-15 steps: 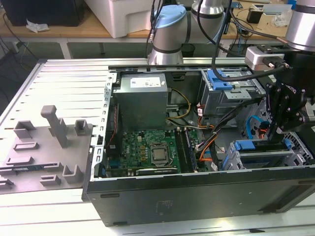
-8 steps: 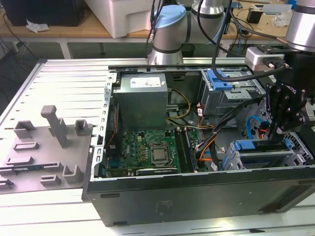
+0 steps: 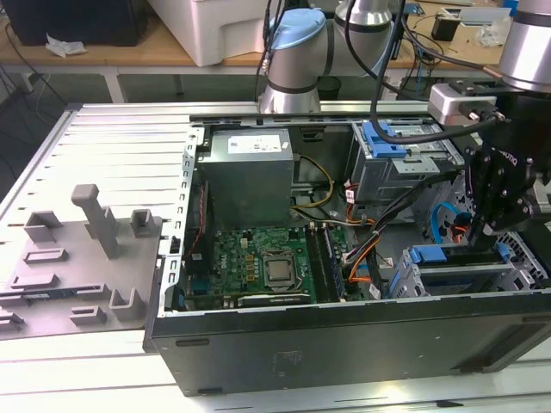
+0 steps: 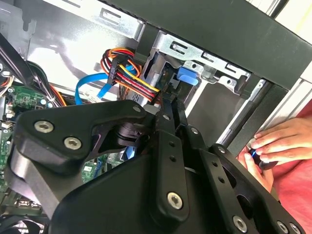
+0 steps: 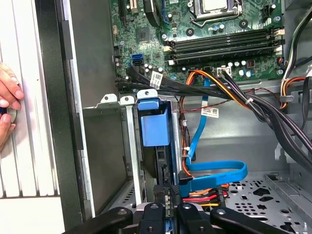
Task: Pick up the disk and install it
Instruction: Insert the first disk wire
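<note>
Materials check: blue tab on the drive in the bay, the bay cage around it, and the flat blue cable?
Blue tab: looks like moulded plastic, matte with a soft sheen and rounded edges. Bay cage: bare stamped sheet metal, grey, with folded tabs and punched holes. Flat blue cable: flexible glossy plastic jacket, judging by its smooth bends.

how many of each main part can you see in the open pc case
grey metal power-supply box: 1
green motherboard circuit board: 1
silver square processor socket: 1
blue plastic drive-bay pieces: 3
total: 6
</note>
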